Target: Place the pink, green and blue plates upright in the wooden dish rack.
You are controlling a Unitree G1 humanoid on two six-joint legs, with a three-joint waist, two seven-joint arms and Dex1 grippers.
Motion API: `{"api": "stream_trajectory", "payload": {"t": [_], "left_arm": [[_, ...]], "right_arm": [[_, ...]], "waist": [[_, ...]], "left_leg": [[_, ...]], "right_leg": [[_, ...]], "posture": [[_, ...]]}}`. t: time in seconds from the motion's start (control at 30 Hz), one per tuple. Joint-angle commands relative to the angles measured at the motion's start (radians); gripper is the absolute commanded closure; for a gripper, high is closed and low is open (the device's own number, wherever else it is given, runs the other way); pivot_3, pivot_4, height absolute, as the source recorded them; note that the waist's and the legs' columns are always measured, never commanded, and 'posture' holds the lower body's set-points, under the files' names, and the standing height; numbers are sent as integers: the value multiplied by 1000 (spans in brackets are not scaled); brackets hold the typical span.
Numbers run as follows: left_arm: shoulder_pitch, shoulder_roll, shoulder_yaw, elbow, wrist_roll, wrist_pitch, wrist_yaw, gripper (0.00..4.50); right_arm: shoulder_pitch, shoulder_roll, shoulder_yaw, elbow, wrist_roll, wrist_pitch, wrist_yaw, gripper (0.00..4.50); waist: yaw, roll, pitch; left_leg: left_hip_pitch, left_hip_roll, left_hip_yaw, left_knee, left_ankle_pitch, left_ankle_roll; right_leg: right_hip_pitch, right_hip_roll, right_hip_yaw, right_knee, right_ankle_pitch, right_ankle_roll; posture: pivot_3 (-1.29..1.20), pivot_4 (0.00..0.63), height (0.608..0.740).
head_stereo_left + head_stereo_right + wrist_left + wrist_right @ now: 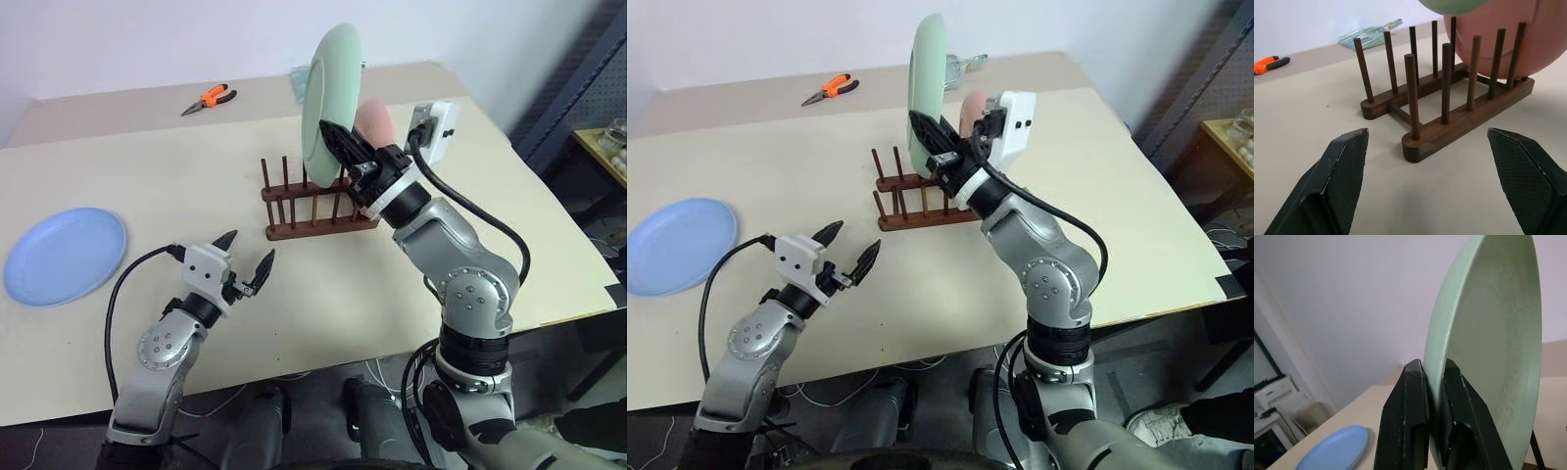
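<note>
Green plate held on edge above the wooden dish rack, its rim pinched between the closed fingers of the right gripper, apparently so it can drop straight between the pegs. The pink plate already stands upright at the rack's far end, leaving free slots on the near side for the green one. The left gripper hovers low over the worktop just in front of the rack, fingers spread wide and holding nothing, perhaps placed to steady the rack or catch a slipping plate. The blue plate lies flat on the worktop well to the robot's left, not yet picked up. Orange-handled pliers lie near the far edge, clear of the work.
</note>
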Motion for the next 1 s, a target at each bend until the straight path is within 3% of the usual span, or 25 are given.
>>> {"api": "stream_trajectory", "payload": {"t": [0.03,0.33,0.43,0.5,0.57,0.6,0.8,0.93,1.0], "left_arm": [[-7,-4,-8,-37,3,-5,-15,514],[-13,-15,-13,-40,7,3,-31,514],[-9,-18,-11,-44,4,12,-34,455],[-4,-21,-6,-47,0,20,-36,455],[-1,-24,3,-48,-3,27,-35,0],[-1,-27,10,-47,-10,33,-33,0],[-27,-67,93,-32,-47,72,34,0],[-96,-125,258,17,-29,105,236,0],[-148,-161,362,38,-20,122,373,0]], "right_arm": [[1,-24,12,-25,9,10,13,4500],[-4,-66,44,78,-48,18,37,4500],[-22,-89,62,104,-77,10,64,3413],[-35,-127,92,108,-134,-21,94,2462],[-47,-178,137,106,-222,-80,128,1342],[-54,-207,162,105,-272,-121,150,903],[-95,-313,243,117,-500,-359,238,903],[-138,-368,278,142,-622,-508,306,903],[-155,-383,291,152,-636,-568,365,355]], "waist": [[0,0,0],[0,0,0],[-1,0,0],[0,0,0],[0,0,0],[0,0,0],[-1,0,0],[2,0,0],[2,-1,0]], "left_leg": [[0,0,0,0,0,0],[0,0,0,0,0,0],[0,0,0,0,0,0],[0,0,0,0,0,0],[0,0,0,0,0,0],[0,0,1,0,0,0],[0,-1,1,0,0,0],[0,0,0,1,0,0],[0,-1,0,2,0,0]], "right_leg": [[0,0,0,0,0,0],[0,0,0,0,0,0],[0,0,0,0,0,0],[0,0,0,0,0,0],[0,0,0,0,0,0],[0,0,0,0,0,0],[1,0,0,0,0,1],[1,1,-1,0,1,3],[1,0,-1,0,2,3]], "posture": [[0,150,739],[0,150,739],[0,150,739],[0,150,739],[0,150,739],[0,150,739],[0,150,739],[0,150,739],[0,150,739]]}}
